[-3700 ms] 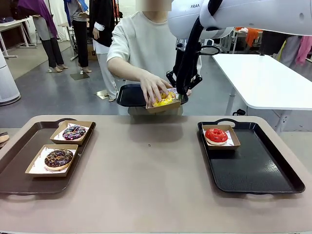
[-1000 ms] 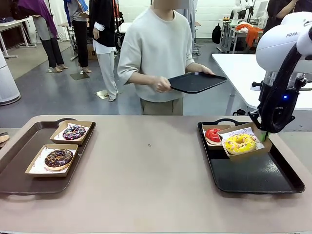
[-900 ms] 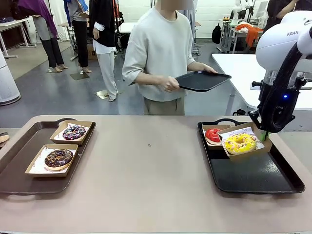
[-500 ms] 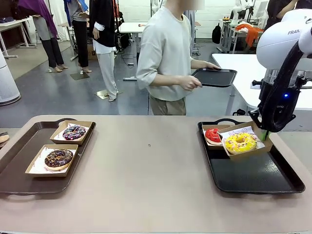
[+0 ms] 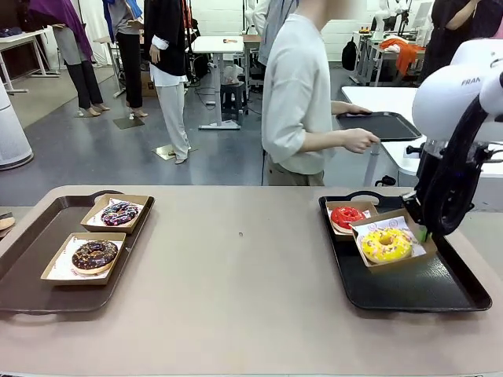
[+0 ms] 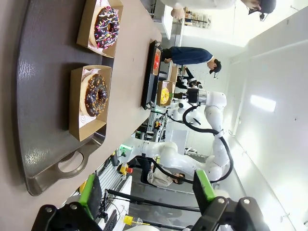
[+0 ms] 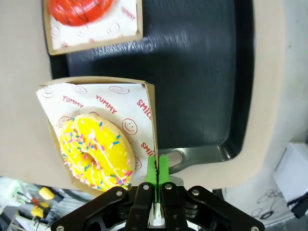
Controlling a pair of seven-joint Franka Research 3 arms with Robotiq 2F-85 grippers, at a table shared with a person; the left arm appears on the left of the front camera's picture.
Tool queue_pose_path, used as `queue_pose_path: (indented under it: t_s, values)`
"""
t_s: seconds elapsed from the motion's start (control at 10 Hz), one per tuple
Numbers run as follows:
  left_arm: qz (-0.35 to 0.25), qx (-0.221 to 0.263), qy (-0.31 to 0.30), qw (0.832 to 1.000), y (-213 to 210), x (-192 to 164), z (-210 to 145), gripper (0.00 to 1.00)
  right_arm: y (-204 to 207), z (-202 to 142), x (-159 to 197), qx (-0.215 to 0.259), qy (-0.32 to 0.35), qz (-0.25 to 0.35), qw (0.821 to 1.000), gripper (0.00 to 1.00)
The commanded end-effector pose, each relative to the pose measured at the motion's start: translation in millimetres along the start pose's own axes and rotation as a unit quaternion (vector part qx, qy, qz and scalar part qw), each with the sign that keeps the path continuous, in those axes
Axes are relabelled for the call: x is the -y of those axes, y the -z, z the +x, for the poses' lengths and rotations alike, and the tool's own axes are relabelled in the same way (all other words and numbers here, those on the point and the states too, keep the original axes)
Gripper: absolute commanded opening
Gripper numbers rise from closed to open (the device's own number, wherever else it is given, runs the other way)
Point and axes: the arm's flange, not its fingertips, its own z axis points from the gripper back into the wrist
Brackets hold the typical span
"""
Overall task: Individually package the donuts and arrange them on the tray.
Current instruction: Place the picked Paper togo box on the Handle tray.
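Lowered since a moment ago, the yellow donut (image 5: pixel 385 244) in its cardboard box (image 5: pixel 392 241) now sits close over the black tray (image 5: pixel 440 287) on the worktop (image 5: pixel 236 290), just beside the boxed red donut (image 5: pixel 346 216). Its right end effector (image 7: pixel 157 169) is clamped on the box's wall. Across on the brown tray (image 5: pixel 23 275), two dark sprinkled donuts (image 5: pixel 95 254) sit boxed. Pads of the left end effector (image 6: pixel 147 192) stand wide apart, gripping nothing. Beyond, the person has turned aside with another tray (image 5: pixel 377 126).
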Motion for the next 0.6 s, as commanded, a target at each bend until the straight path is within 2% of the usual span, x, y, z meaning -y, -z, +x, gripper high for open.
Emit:
queue_pose_path:
  t_s: [0.0,0.3,0.5]
  values:
    - [0.001,0.002,0.000,1.000,-2,2,-1,1.00,18,-12,-1,0.004,-0.011,0.012,1.000,0.01]
    - [0.001,0.002,0.000,1.000,-2,2,-1,1.00,44,1,2,0.016,0.004,0.026,1.000,0.01]
    - [0.001,0.002,0.000,1.000,-2,2,-1,1.00,56,13,2,0.007,0.012,0.027,1.000,0.01]
